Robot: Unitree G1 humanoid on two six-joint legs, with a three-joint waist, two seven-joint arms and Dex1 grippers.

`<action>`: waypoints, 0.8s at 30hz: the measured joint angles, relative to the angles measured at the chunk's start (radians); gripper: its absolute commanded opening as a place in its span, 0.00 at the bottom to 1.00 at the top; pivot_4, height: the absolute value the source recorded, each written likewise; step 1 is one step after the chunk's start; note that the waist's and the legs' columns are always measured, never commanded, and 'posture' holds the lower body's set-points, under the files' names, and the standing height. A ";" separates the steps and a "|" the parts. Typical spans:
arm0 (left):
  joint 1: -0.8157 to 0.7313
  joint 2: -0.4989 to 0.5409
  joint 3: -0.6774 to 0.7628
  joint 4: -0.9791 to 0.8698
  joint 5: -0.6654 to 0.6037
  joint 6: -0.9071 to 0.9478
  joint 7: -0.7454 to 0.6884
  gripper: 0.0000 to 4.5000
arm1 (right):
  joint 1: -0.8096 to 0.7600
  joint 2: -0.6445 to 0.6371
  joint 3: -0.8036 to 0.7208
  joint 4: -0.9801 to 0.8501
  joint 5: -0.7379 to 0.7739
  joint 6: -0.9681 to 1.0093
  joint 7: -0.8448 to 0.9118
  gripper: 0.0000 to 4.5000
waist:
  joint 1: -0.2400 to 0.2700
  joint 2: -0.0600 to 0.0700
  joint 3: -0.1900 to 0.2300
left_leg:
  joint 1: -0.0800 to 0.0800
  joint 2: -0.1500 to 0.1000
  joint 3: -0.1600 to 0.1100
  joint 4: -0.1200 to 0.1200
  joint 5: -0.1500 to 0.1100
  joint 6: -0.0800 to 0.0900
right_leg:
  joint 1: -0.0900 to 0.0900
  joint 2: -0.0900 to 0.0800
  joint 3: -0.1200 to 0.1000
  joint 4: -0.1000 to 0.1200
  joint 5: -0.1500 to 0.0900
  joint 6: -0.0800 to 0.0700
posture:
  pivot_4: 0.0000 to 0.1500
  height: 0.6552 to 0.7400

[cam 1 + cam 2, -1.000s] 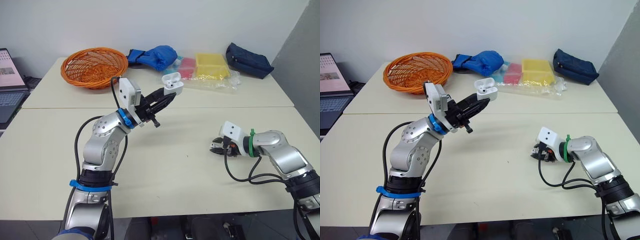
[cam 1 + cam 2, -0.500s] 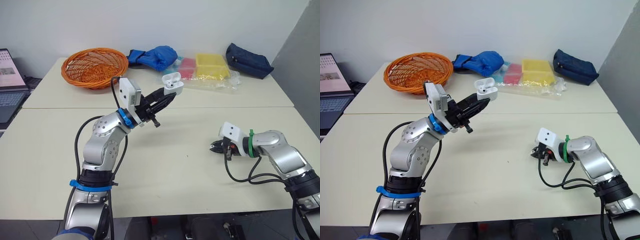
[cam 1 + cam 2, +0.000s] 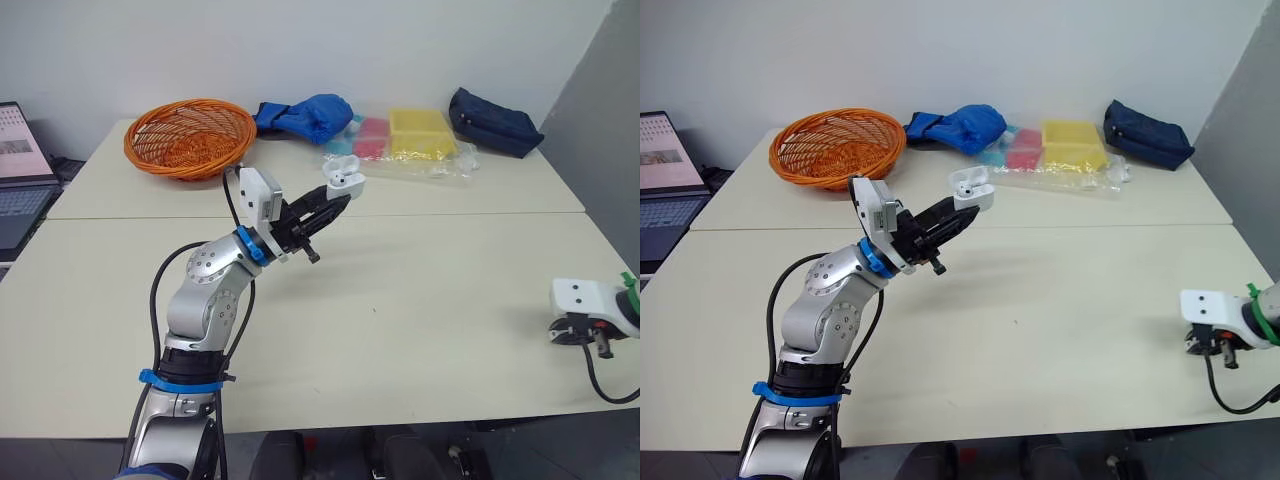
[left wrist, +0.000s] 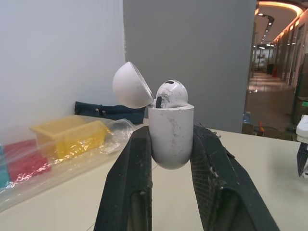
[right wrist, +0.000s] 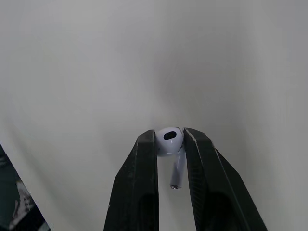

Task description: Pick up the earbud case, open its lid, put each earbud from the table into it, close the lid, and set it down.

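Start with the worktop (image 3: 420, 290): it is wide and bare through the middle, so there is plenty of room for the two arms to meet. The clutter sits along the far side. The orange basket (image 3: 188, 135) is at 11 o'clock, the blue bag (image 3: 312, 113) and the plastic-wrapped yellow and red packets (image 3: 415, 135) are at 12, and the dark pouch (image 3: 493, 122) is at 1.

The left tool (image 3: 337, 199) is raised above mid-worktop, pointing toward 1 o'clock. Its fingers are closed snugly on the lower body of the earbud case (image 3: 343, 181). The lid is swung open and one earbud (image 4: 171, 94) is seated, though it looks to be sitting high. If the case tips or gets bumped, that bud could spill out.

The right tool (image 5: 169, 134) is out at 4 o'clock, near the worktop's right edge. It is nipped down on the rounded head of the second earbud (image 5: 169, 143), with the stem running back between the fingers. That is the main worry: a smooth, round surface in a thin pinch could squirt free. This close to the edge, a dropped bud may roll off onto the floor.

The stem also points back into the tool, so lining it up with the free well looks awkward. A hard push could shift the case in the left fingers or knock the lid.
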 measured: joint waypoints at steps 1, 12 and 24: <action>0.002 -0.002 -0.001 -0.006 0.000 0.001 0.002 0.16 | -0.035 0.032 0.016 0.046 -0.026 -0.005 -0.006 0.09 | -0.003 0.000 0.000 | 0.001 0.000 0.001 0.000 0.000 0.000 | 0.000 0.000 0.001 0.000 0.000 0.000 | 1.00 1.00; 0.044 -0.004 -0.001 -0.068 -0.014 0.044 0.024 0.16 | -0.096 0.064 0.043 0.187 -0.105 -0.128 0.009 0.09 | 0.006 0.001 0.000 | 0.000 0.001 0.005 0.000 0.000 0.000 | 0.000 -0.001 0.002 0.000 0.000 0.001 | 1.00 1.00; 0.044 -0.003 -0.001 -0.091 -0.018 0.065 0.024 0.16 | -0.129 0.078 0.038 0.270 -0.121 -0.174 0.026 0.53 | 0.007 0.001 0.000 | 0.001 0.001 0.005 0.000 0.000 0.000 | 0.001 -0.001 0.002 0.000 0.000 0.001 | 1.00 1.00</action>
